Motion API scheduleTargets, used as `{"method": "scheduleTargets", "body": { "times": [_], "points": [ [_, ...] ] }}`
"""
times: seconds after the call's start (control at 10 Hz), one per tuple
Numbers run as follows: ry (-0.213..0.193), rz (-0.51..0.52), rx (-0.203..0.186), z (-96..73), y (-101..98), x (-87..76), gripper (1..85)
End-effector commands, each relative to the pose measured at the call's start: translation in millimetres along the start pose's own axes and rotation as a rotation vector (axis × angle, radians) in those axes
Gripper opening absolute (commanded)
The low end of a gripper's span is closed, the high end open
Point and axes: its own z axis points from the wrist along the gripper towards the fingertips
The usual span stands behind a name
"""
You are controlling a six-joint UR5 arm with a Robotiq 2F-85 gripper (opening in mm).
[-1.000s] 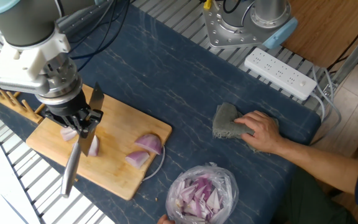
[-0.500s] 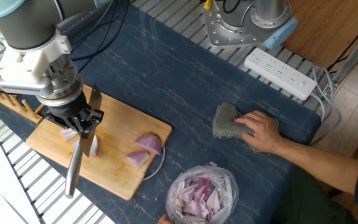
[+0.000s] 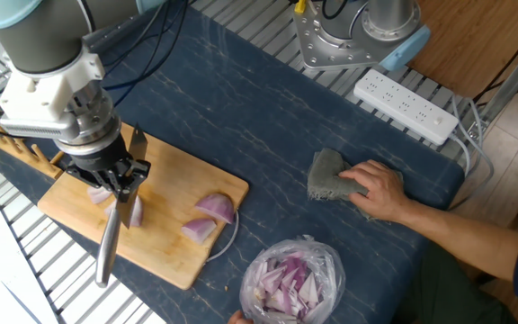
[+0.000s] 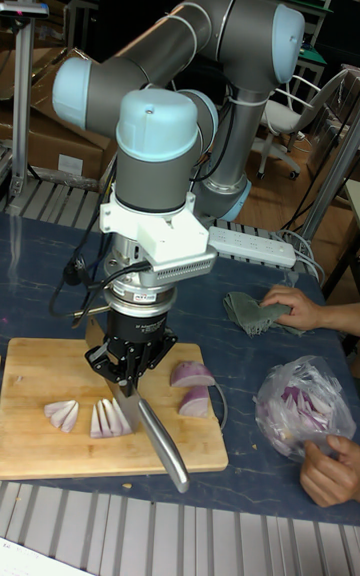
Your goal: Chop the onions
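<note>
gripper point(image 4: 128, 383) clamped on knife point(image 4: 160, 444) | blade apparently between onions point(image 4: 110, 417) slices | two wedges point(image 3: 207, 217) right, on cutting board point(image 3: 169, 252)

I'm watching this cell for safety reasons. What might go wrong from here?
1. The robot's hand grips a steel knife with its handle hanging past the wooden cutting board's front edge.
2. Two uncut purple onion halves sit loose and may roll under the blade.
3. A person's hands rest on the table near the board.
</note>
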Motion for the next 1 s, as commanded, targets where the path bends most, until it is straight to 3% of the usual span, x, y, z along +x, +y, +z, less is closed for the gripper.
{"method": "scheduleTargets", "body": {
  "times": [0.0,0.9],
  "points": [
    [-0.014,0.005,-0.007,1.4,1.8,-2.8,1.7],
    [-0.049,-0.010,-0.004,20.0,-5.6,-1.5,1.7]
  ]
}}
